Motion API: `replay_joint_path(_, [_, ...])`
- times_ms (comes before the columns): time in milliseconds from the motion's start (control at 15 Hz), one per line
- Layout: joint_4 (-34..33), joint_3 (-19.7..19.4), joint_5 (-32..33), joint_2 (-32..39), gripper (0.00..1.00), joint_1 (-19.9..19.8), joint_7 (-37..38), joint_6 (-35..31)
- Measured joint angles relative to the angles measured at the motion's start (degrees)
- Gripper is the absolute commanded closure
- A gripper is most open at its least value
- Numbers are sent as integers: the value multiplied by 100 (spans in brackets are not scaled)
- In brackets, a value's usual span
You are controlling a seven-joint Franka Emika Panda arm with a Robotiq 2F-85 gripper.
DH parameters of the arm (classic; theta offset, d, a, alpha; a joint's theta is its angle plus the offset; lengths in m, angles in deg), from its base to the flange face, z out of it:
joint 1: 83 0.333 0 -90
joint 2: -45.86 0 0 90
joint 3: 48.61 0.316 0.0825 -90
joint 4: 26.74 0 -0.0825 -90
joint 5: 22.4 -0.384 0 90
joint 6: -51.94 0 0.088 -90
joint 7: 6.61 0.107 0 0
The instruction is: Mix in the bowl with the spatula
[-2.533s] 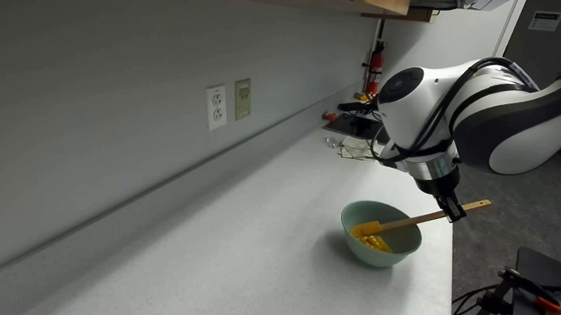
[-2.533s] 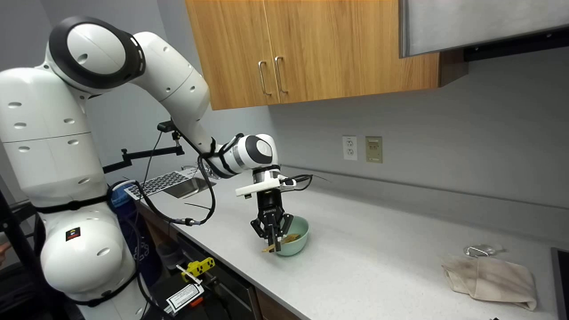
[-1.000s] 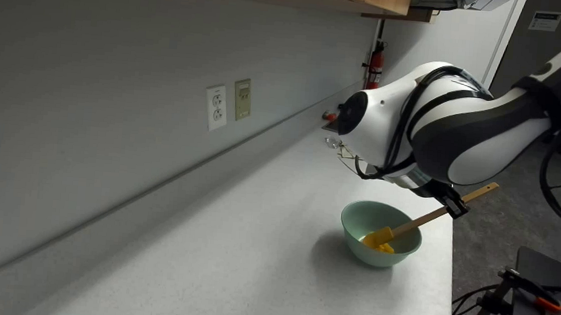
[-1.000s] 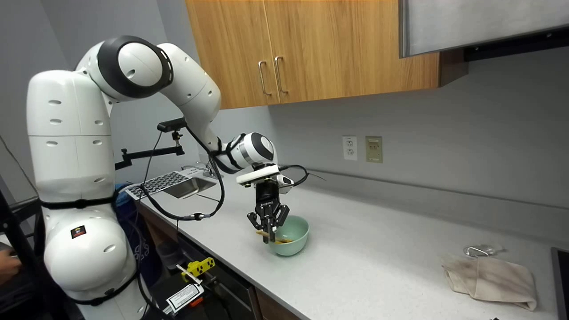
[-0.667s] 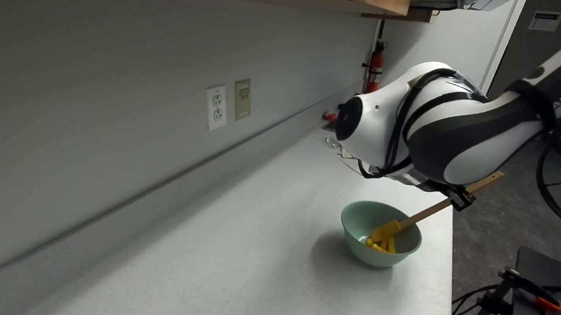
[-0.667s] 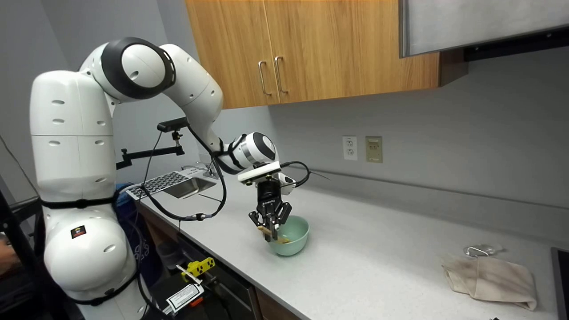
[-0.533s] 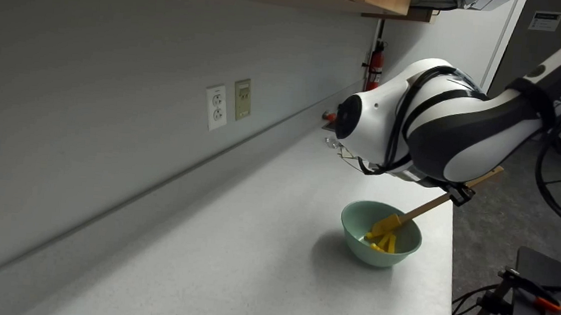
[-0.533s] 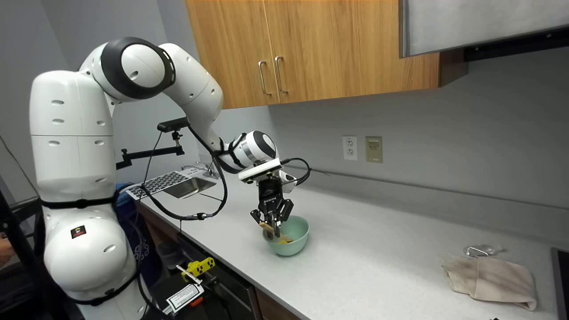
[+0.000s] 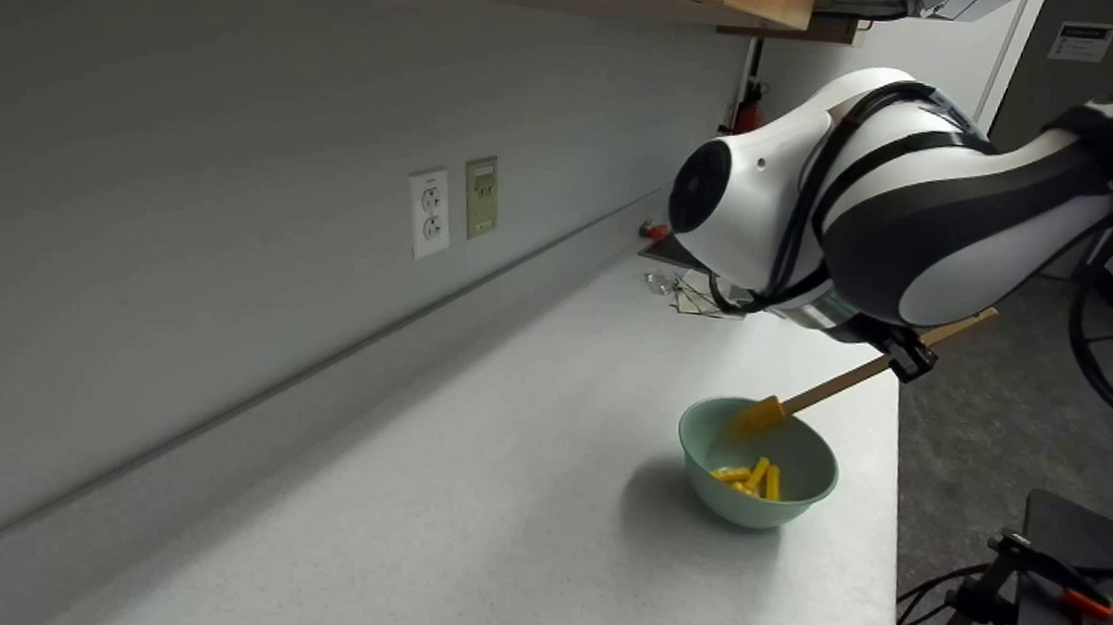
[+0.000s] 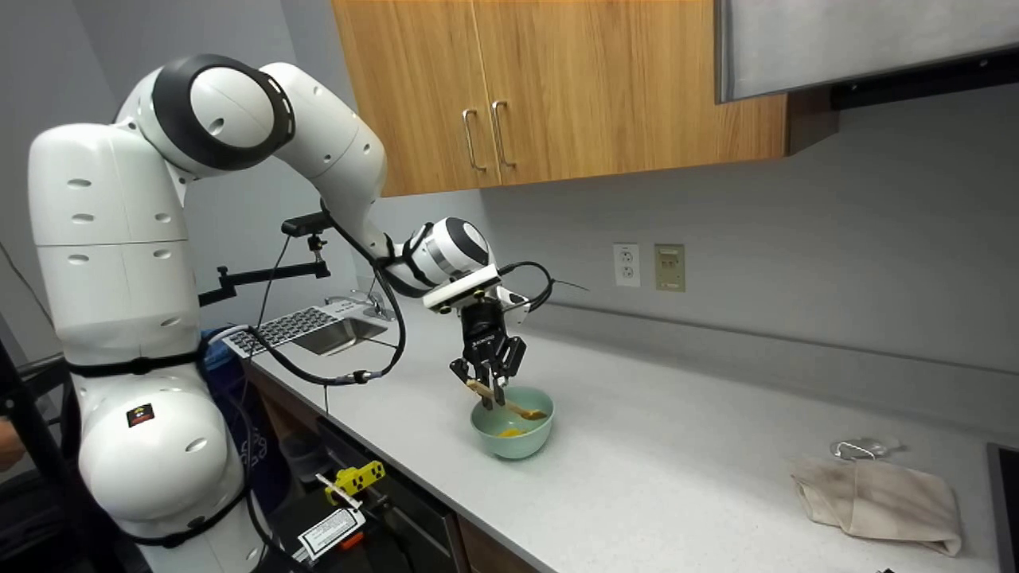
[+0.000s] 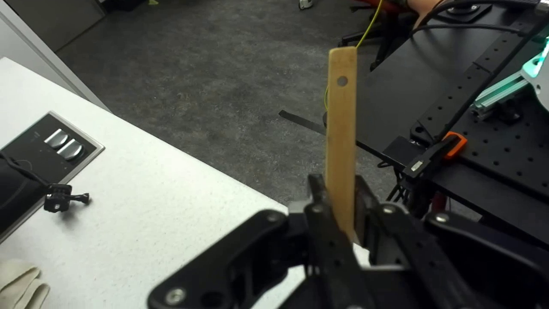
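The bowl is pale teal-green and stands upright on the counter in both exterior views (image 9: 749, 512) (image 10: 513, 447). Several yellow bits (image 9: 754, 477) lie in its bottom; they also show in an exterior view (image 10: 510, 433). My gripper (image 9: 910, 362) (image 10: 493, 395) is shut on the wooden handle of the spatula (image 9: 839, 384) (image 10: 509, 407), above the bowl's near-edge side. The spatula slants down into the bowl. Its yellow blade, a little blurred, is at the far inner wall, above and apart from the bits. In the wrist view the handle end (image 11: 342, 128) sticks up between my fingertips (image 11: 339, 182).
The white counter (image 9: 501, 507) ends at an edge close beside the bowl. A beige cloth (image 10: 876, 501) and a cooktop (image 11: 43, 159) lie farther along. A wooden cabinet (image 10: 573, 87) hangs above. A black table with a clamp (image 11: 433, 156) stands across the floor gap.
My gripper has risen and the spatula has tilted steeper. Its blade has swept through the bits, then lifted off them toward the far wall. The bits have shifted; the bowl has barely moved.
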Motion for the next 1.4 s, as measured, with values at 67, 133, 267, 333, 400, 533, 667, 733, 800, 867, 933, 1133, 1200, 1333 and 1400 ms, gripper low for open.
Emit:
replay_joint_path(67, [0, 19, 0, -26, 96, 2, 0, 0])
replay_joint_path(133, [0, 36, 0, -36, 96, 4, -6, -2])
replay_joint_path(267, [0, 79, 0, -27, 96, 6, -32, -21])
replay_joint_path(333, [-1, 100, 0, -14, 96, 6, -65, -32])
replay_joint_path(400, [-2, 118, 0, 7, 96, 7, -123, -66])
replay_joint_path(533, [-16, 130, -20, 78, 96, 6, -266, -170])
replay_joint_path(667, [-50, 130, -49, 168, 96, 6, -394, -233])
replay_joint_path(733, [-74, 130, -62, 213, 96, 6, -446, -244])
replay_joint_path(800, [-94, 129, -72, 252, 96, 6, -482, -245])
replay_joint_path(867, [-111, 129, -78, 286, 96, 6, -509, -245])
replay_joint_path(933, [-124, 127, -81, 316, 96, 6, -559, -233])
replay_joint_path(1133, [-139, 117, -81, 404, 96, 5, -647, -92])
replay_joint_path(1200, [-139, 114, -81, 428, 96, 5, -659, -33])
replay_joint_path(1333, [-139, 104, -81, 465, 96, 3, -670, 41])
replay_joint_path(1400, [-138, 97, -81, 481, 96, 0, -670, 78])
